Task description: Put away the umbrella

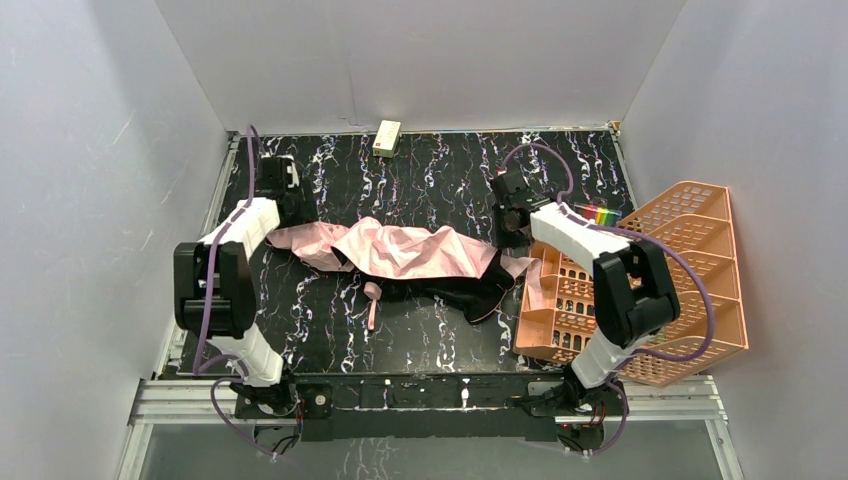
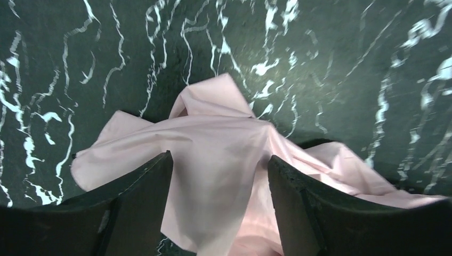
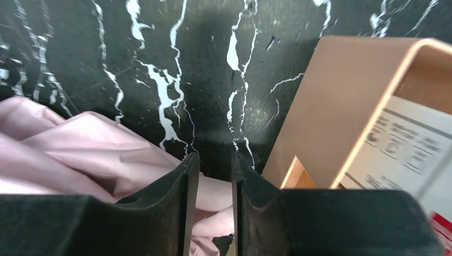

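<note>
The umbrella [image 1: 410, 250] lies collapsed across the middle of the marbled table, pale pink fabric on top and black fabric along its near side. A pink strap [image 1: 372, 300] trails toward me. My left gripper [image 1: 290, 215] is at the umbrella's left end. In the left wrist view it [image 2: 219, 165] stands open, its jaws wide apart astride a fold of pink fabric [image 2: 213, 133]. My right gripper [image 1: 510, 235] is at the right end beside the rack. In the right wrist view it [image 3: 216, 162] shows a narrow gap, with pink fabric [image 3: 80, 154] below and to the left.
An orange mesh organiser rack [image 1: 690, 250] lies on the table's right side, its wall [image 3: 341, 106] close to my right fingers. It holds a labelled white item [image 3: 405, 149]. A small cream box [image 1: 387, 137] sits at the back edge. White walls enclose the table.
</note>
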Available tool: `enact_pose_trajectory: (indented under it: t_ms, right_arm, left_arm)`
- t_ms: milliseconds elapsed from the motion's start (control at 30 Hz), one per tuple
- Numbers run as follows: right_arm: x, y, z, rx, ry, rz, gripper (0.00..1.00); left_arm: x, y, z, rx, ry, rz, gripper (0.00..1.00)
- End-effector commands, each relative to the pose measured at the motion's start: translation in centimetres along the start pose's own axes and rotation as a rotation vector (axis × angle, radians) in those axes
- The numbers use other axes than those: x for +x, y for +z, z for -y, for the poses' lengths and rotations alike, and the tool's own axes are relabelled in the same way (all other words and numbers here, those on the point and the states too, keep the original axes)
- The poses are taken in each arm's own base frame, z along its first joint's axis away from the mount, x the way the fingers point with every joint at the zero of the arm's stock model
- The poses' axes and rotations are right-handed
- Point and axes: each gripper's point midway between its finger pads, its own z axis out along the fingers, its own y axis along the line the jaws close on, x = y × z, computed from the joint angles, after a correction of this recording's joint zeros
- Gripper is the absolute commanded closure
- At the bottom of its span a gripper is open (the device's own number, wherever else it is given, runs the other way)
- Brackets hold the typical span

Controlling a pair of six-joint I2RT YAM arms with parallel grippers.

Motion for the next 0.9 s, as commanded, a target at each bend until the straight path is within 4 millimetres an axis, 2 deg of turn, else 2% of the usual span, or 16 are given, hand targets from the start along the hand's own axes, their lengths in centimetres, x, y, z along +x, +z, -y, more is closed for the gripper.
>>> enact_pose_trajectory:
  t_ms: [0, 233, 400, 533, 700, 867]
  right_arm:
    - [0.4, 0.6, -0.4, -0.023, -0.011, -0.053, 0.65]
    - [3.8, 1.4, -3.6, -0.204, -0.007, -0.169, 0.71]
    - [6.1, 1.3, -5.9, -0.284, 0.001, -0.228, 0.71]
    - [7.3, 1.1, -7.6, -0.329, 0.013, -0.251, 0.71]
    - [7.2, 0.9, -10.5, -0.395, 0.049, -0.237, 0.71]
    - [6.5, 0.5, -14.7, -0.489, 0.086, -0.217, 0.69]
  left_arm:
    - [1.2, 1.0, -0.5, -0.02, 0.054, -0.078, 0.4]
    - [5.4, 1.7, 1.8, 0.106, 0.033, -0.203, 0.49]
    - [8.5, -0.1, 4.8, 0.214, 0.032, -0.257, 0.51]
    - [10.3, -2.2, 7.9, 0.298, 0.049, -0.261, 0.52]
    - [11.2, -4.1, 12.7, 0.46, 0.072, -0.224, 0.51]
    - [12.0, -5.5, 17.5, 0.627, 0.111, -0.223, 0.51]
